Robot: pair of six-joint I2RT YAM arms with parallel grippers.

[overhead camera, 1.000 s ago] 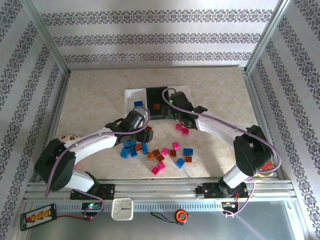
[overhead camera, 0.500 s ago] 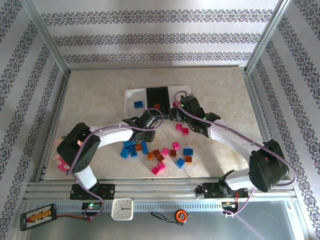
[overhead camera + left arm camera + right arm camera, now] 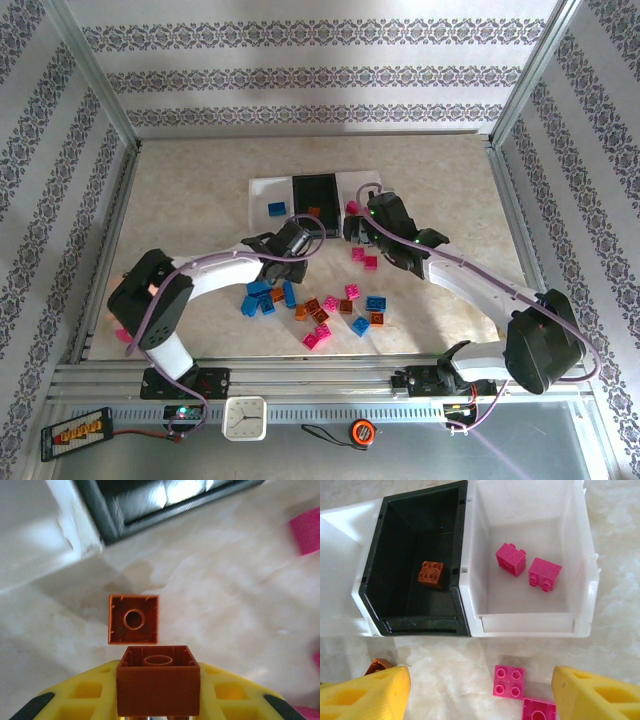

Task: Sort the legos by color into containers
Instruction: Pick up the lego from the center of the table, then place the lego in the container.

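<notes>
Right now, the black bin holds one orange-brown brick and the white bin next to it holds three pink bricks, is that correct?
Not quite. The right wrist view shows two pink bricks, not three, in the white bin. The black bin does hold one orange-brown brick.

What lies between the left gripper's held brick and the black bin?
In the left wrist view, a second orange-brown brick lies hollow side up on the tabletop ahead of the held brick.
</notes>
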